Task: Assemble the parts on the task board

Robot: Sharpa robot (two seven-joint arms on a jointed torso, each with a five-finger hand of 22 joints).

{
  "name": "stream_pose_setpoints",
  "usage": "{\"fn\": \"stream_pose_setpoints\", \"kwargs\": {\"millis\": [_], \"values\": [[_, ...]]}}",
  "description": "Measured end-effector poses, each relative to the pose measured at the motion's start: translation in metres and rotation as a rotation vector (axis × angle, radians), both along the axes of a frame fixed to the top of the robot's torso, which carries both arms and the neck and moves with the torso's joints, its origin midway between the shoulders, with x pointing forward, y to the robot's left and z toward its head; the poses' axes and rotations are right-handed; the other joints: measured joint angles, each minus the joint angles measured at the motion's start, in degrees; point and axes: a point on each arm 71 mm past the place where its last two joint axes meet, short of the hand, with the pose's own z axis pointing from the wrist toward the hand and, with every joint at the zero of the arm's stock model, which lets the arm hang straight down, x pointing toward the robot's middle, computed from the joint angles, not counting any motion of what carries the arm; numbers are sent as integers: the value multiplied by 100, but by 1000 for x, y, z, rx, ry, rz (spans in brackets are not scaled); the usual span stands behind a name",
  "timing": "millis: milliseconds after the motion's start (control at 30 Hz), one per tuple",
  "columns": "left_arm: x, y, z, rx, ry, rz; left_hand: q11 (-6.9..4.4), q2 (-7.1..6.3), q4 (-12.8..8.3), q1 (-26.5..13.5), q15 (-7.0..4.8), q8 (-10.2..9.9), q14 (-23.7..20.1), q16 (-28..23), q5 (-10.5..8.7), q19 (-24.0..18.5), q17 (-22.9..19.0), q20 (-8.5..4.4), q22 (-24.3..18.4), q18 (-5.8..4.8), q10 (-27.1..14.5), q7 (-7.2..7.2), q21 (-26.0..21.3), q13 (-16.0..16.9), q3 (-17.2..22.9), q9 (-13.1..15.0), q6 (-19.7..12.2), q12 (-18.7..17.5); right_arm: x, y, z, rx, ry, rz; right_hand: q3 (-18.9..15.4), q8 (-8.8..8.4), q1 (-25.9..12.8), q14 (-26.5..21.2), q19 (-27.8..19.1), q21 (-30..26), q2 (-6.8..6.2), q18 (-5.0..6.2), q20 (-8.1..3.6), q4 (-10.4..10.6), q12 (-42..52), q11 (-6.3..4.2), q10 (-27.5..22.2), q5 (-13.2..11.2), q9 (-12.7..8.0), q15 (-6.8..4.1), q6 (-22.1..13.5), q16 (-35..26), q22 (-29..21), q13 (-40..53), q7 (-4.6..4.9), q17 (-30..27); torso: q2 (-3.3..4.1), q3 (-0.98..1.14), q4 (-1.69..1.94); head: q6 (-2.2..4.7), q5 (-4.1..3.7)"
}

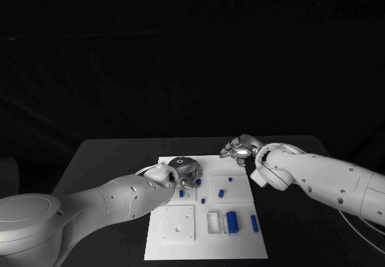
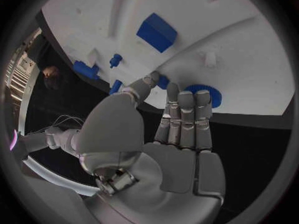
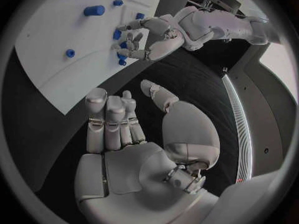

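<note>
On a black desk (image 1: 112, 150), the left robot hand (image 1: 172, 173) reaches over the white task board's (image 1: 241, 247) far left, fingertips apparently touching a small blue part (image 2: 163, 81), probably to pick it, while the right robot hand (image 1: 241, 147) hovers empty, fingers loosely apart, beyond the far edge.

Robotics lab or test bench, black table (image 1: 112, 153), white task board (image 1: 181, 245), dark surroundings, loose cables

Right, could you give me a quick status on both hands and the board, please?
Left hand over the task board's far left corner, fingertips at a small blue part, grip unclear. Right hand open, off the board's far edge. Nothing in the way.
</note>
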Motion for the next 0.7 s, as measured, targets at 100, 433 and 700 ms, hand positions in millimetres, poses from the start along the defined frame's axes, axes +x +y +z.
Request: {"fn": "stream_pose_setpoints", "kwargs": {"millis": [100,433,700], "values": [[0,-1,0,1,4,-1,0,74,0,85,5,59,6,0,45,0,0,0,0,-1,0,31,0,0,0,27,34,0,0,0,0,0,0,0,0,0,0,0,0,0,0,1,1,0,-5,0,0,0,0,0,0,0,0,0,-1,0,0,-2,-3,-8,3],[0,-2,0,4,13,-5,-1,255,-45,197,14,232,15,0,62,0,0,0,-1,-4,3,-115,0,0,85,73,359,37,0,0,0,0,0,0,0,0,0,0,-22,0,0,0,-3,0,19,0,0,0,-1,0,-9,0,0,0,-12,-1,1,-2,-3,-24,4],[1,-1,0,7,16,-7,-53,447,-60,215,-32,308,14,0,112,0,7,0,-1,-2,55,-227,0,1,100,85,493,82,0,0,0,0,0,0,0,0,0,0,-22,0,0,0,-2,0,18,0,0,0,-1,0,-3,0,0,1,-8,-1,2,1,-7,-47,1]]}}
